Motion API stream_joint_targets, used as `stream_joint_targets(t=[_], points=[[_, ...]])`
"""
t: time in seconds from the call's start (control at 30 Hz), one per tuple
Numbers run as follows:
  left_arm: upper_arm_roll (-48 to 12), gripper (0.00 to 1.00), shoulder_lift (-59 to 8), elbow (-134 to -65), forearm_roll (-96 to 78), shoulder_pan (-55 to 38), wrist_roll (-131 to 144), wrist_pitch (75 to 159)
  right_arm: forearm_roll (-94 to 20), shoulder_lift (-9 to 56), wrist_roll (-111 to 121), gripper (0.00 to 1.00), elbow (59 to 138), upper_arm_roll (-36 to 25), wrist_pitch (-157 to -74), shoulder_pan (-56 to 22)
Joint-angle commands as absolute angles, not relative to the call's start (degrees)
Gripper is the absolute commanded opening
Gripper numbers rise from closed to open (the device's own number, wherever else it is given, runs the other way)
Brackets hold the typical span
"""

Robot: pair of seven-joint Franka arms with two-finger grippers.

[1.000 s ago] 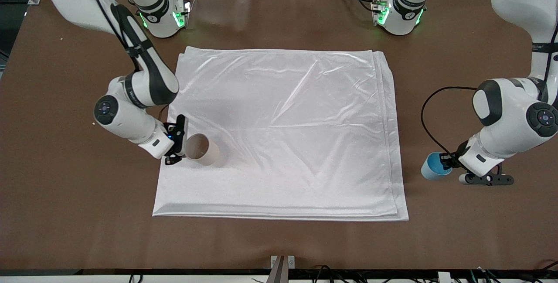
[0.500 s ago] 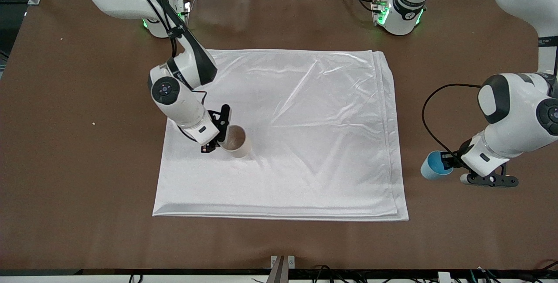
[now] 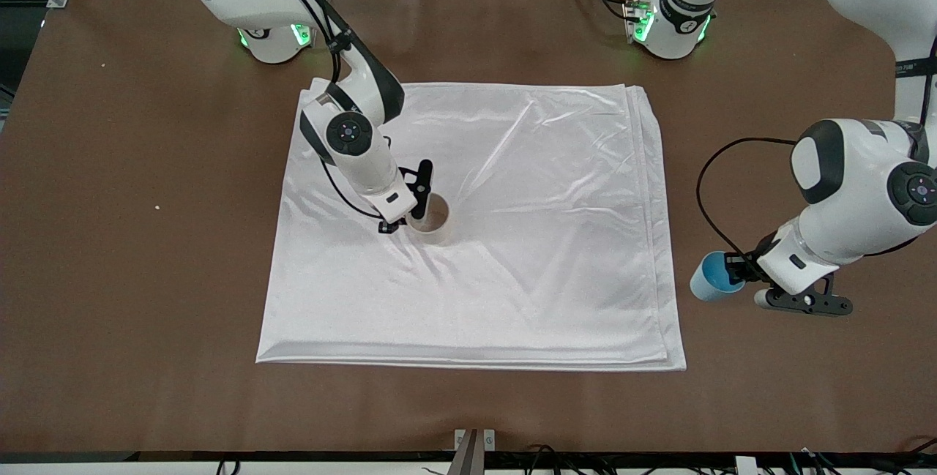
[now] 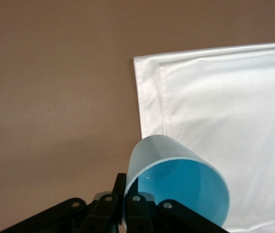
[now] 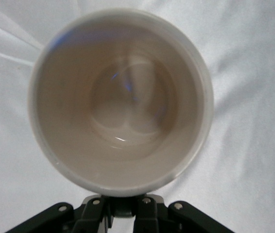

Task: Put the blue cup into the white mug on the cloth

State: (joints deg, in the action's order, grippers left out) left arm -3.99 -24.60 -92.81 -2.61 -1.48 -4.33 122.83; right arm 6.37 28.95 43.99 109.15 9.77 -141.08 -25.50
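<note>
1. Brown matte table (image 3: 132,277) carries the cloth (image 3: 512,277), a shiny white folded sheet, lightly creased, with stacked layers showing along its edge toward the left arm's end.
2. Off the cloth, over bare table beside that layered edge, the blue cup (image 3: 708,286) hangs tilted on its side in the air; it is smooth, light blue, tapered and handleless.
3. Its rim is pinched by the closed left gripper (image 3: 734,270), one finger inside the cup and one outside.
4. From the left wrist view the cup's brighter blue inside (image 4: 186,187) shows, with the cloth's hemmed corner (image 4: 149,73) under it.
5. Low over the cloth, toward the right arm's end and near the middle of its depth, moves the white mug (image 3: 432,220), an off-white cylinder with its mouth open upward.
6. At the mug's rim the right gripper (image 3: 414,211) is clamped.
7. From the right wrist view the mug's glossy cream inside (image 5: 123,104) and round base appear, with the black fingers (image 5: 147,213) at its rim; the front view shows these only in part.
</note>
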Motion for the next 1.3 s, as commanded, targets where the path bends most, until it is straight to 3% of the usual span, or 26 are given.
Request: stream_joint_targets(t=[0.0,0.13,0.63,0.83,1.07,1.17,1.27], points=[[-5.80,0.00,-23.20,-92.64,-4.22,-1.50,-2.73,121.20,8.00,31.64,41.48,0.01,105.82,9.14,-140.45,-27.16],[-6.59,0.00,-22.68,-92.72,-4.31,-1.32,-2.37,121.11,8.09,31.82,41.13,0.02,105.47,9.05,-140.36,-28.91],[-6.59,0.00,-23.03,-92.64,-4.22,-1.23,-2.29,119.88,8.88,32.17,41.13,0.23,105.64,9.05,-140.10,-29.71],[-6.59,0.00,-22.59,-92.72,-4.22,-1.32,-2.11,119.88,10.63,32.17,40.96,0.25,105.56,9.05,-140.01,-29.00],[-6.59,0.00,-22.41,-92.64,-4.22,-1.32,-2.11,119.88,10.72,31.47,38.58,0.72,105.38,8.88,-139.83,-29.01],[-6.68,0.00,-21.62,-92.72,-4.22,-1.58,-2.11,119.79,10.64,30.24,38.76,0.98,104.94,8.88,-139.31,-27.78],[-7.03,0.00,-21.45,-92.64,-4.22,-2.19,-1.67,119.79,10.55,28.13,39.20,1.00,104.94,8.96,-136.68,-26.46]])
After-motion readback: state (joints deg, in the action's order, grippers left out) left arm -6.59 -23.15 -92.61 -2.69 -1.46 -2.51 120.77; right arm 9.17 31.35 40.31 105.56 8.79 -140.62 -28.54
